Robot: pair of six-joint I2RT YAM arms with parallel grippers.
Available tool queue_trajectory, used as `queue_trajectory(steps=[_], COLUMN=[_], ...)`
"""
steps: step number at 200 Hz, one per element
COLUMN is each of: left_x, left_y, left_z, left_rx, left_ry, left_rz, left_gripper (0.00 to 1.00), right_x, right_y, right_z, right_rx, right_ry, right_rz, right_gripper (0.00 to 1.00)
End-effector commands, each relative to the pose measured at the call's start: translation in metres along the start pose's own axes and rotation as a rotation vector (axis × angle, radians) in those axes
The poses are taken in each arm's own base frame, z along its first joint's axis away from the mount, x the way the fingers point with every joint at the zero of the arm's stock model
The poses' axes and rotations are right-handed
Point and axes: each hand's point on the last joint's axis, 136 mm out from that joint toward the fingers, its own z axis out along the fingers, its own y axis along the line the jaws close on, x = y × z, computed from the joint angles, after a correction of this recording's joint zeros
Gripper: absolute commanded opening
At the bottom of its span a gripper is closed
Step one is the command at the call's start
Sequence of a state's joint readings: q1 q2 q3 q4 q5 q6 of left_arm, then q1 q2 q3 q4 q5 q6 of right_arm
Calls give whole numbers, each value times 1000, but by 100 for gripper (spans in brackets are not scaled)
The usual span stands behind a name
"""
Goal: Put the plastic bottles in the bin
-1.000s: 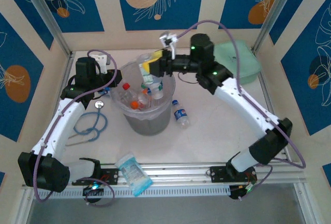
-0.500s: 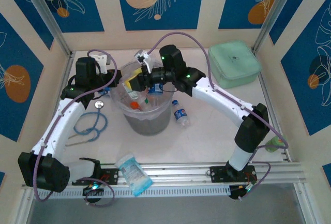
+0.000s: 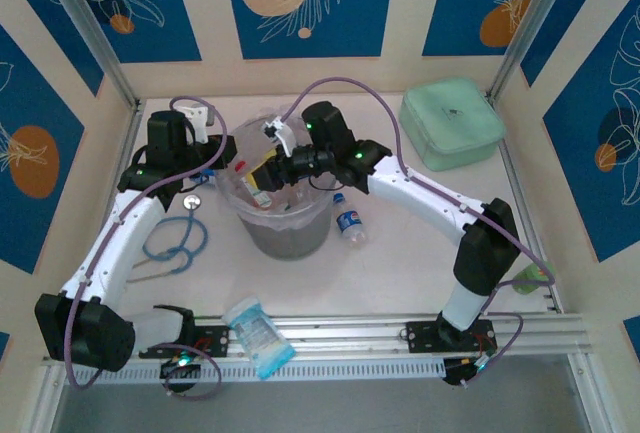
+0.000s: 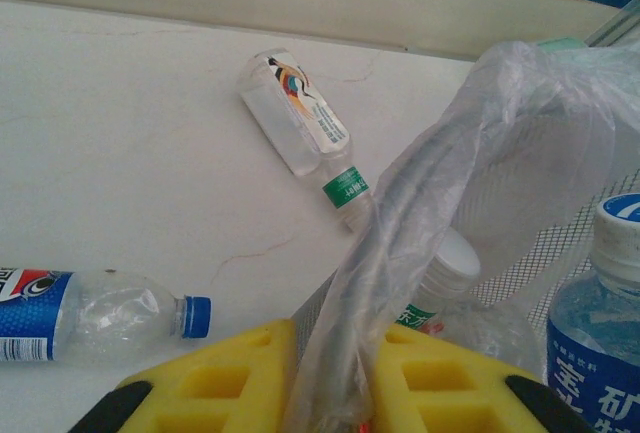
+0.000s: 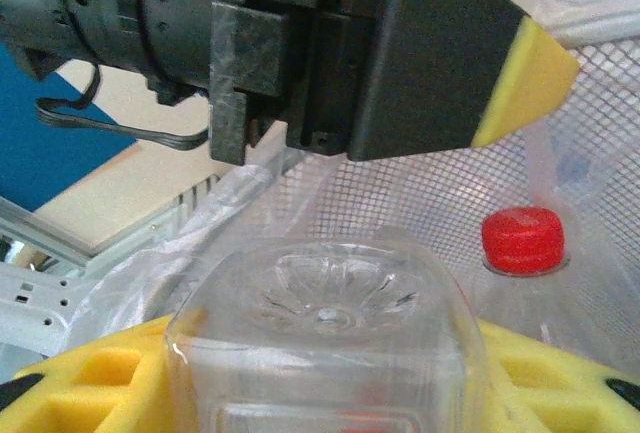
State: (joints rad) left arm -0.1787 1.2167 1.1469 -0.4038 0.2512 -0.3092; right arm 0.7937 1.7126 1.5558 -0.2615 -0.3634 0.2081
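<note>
Bottles (image 4: 300, 123) lie on table (image 4: 120, 153) outside the bin (image 4: 395, 218) in left wrist view

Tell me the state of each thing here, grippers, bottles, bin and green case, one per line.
bin: upright, bottles inside
left gripper: shut on the bag liner at the bin's rim
right gripper: shut on the held bottle, over the bin's mouth
held bottle: gripped, not yet released
blue-label bottle: lying on the table beside the bin
green-label bottle: lying on the table
mint-green case: lid shut
</note>
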Motion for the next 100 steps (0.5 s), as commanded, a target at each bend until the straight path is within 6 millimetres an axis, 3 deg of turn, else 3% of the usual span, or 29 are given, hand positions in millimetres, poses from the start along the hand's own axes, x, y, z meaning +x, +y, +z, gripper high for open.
queue_trajectory(steps=[1, 16, 45, 61, 76, 100], left_x=[23, 24, 23, 23, 23, 22], left_y=[21, 22, 22, 21, 21, 20], left_z=[7, 7, 6, 6, 6, 6], left_rx=[-78, -81, -83, -80, -79, -77], left_ry=[78, 80, 76, 77, 77, 75], left_rz=[-19, -19, -17, -17, -17, -17], left_gripper=[22, 22, 22, 22, 22, 22], right_x=[74, 58, 16, -2, -19, -40], right_y=[-59, -50, -11, 9, 28, 42], right_z=[5, -4, -28, -42, -53, -65], right_rx=[258, 257, 181, 148, 108, 83], right_ry=[279, 268, 182, 139, 97, 39], right_rz=[71, 52, 8, -21, -49, -74], right_gripper=[15, 27, 64, 77, 87, 89])
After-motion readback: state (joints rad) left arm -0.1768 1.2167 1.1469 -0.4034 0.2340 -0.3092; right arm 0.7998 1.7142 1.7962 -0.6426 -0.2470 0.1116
